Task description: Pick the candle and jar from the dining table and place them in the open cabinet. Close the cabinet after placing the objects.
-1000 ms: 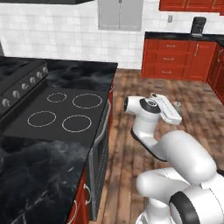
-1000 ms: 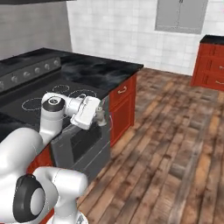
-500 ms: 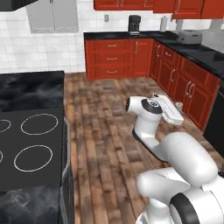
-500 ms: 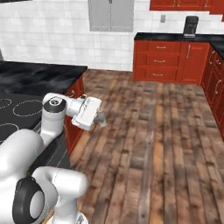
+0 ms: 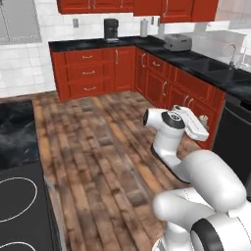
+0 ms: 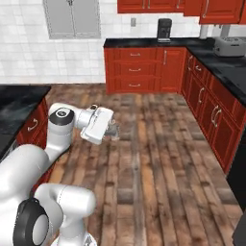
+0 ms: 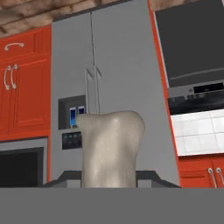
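- The gripper [image 6: 114, 132] is closed most of the way around the candle [image 7: 111, 148]. In the hand view the pale stubby cylinder stands up between the jaws, and in the right base view something small and pale sits at the fingers' end.
- The arm is folded in close over the base, with the hand held at about its own shoulder height above the floor, not reaching toward anything.
- Judging by this, the step in hand is the carry: the candle is off the table and riding in the grip while the base crosses the kitchen toward the cabinet.
- The next move calls for finding the open red wall cabinet, stopping the base within reach, then raising the hand to shelf height and setting the candle upright on the inner shelf before letting go. The jar has yet to be fetched, and the door closed after it.
- Below is a wood plank floor [image 5: 98, 147], well apart from the hand.
- Red base cabinets [image 6: 144, 69] under a black counter [image 5: 93, 43] run along the far wall and the right side, carrying a coffee maker [image 5: 111, 29] and a toaster [image 5: 177, 42].
- A grey fridge [image 7: 109, 70] faces the hand camera; a stove top [image 5: 17, 201] lies at the left.
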### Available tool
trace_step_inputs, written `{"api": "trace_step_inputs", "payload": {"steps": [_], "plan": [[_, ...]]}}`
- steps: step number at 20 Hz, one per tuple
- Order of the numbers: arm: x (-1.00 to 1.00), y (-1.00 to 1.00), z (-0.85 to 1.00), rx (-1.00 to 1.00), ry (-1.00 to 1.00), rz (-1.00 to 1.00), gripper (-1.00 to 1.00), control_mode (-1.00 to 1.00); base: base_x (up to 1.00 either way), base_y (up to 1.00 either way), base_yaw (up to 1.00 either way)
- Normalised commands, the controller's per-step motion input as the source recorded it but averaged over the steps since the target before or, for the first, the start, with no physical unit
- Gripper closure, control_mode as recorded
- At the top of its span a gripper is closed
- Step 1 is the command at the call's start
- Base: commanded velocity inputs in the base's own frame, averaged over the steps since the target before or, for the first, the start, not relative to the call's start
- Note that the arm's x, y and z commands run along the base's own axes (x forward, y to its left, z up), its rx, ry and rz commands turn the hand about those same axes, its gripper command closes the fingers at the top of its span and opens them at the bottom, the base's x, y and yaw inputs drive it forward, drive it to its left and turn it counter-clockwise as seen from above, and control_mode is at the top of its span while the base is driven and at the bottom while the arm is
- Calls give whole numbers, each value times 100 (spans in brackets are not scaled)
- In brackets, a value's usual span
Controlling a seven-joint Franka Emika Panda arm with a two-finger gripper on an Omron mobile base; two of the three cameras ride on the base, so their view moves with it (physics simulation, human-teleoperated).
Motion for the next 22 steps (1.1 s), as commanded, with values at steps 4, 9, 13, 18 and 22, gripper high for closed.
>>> {"api": "trace_step_inputs", "payload": {"steps": [4, 9, 13, 18, 22], "plan": [[0, 0, 0, 0, 0, 0, 100, 100, 100, 30, -36], [0, 0, 0, 0, 0, 0, 100, 100, 100, 39, -35], [0, 0, 0, 0, 0, 0, 100, 100, 100, 40, -35], [0, 0, 0, 0, 0, 0, 100, 100, 100, 42, -35], [0, 0, 0, 0, 0, 0, 100, 100, 100, 47, -35]]}}
